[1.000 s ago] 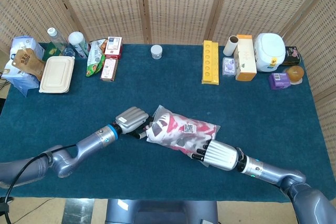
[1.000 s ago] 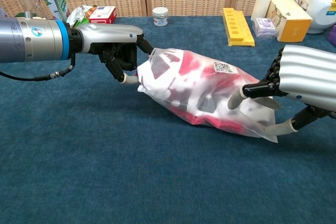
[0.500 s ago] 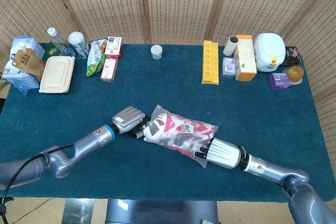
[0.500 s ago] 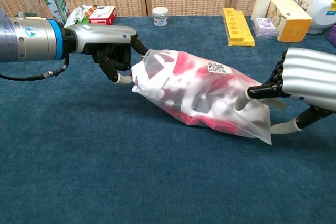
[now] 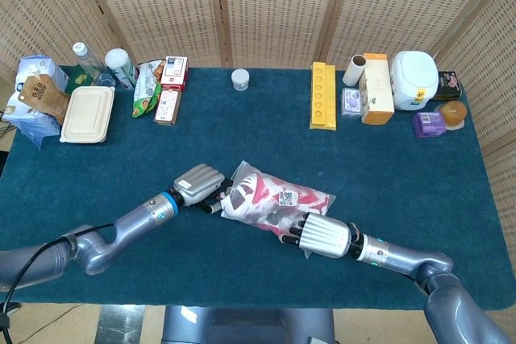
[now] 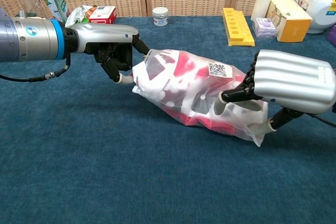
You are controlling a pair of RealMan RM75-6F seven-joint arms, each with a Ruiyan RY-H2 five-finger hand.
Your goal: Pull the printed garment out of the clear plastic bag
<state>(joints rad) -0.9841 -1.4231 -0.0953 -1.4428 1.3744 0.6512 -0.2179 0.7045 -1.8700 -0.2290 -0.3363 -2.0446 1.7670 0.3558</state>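
Observation:
The clear plastic bag [image 5: 278,199] [image 6: 178,95] lies mid-table with the red, white and black printed garment [image 5: 260,192] [image 6: 181,66] inside it. My left hand [image 5: 198,182] [image 6: 113,45] grips the bag's left end. At the other end, my right hand [image 5: 323,236] [image 6: 291,80] lies over the bag, its fingers [image 6: 231,94] pressed onto the plastic from above and the thumb below. Whether those fingers reach inside the bag's mouth cannot be told. A QR label [image 6: 216,68] sits on the bag's top.
Along the far edge stand a yellow tray [image 5: 322,94], a white jar [image 5: 240,79], boxes [image 5: 376,86] and a white cooker [image 5: 414,78]. At the back left are a beige lidded container [image 5: 87,114], bottles and snack packs [image 5: 161,90].
My right hand has slid left along the bag, bunching its right end over the garment. My left hand and the bag's left end have shifted only slightly left.

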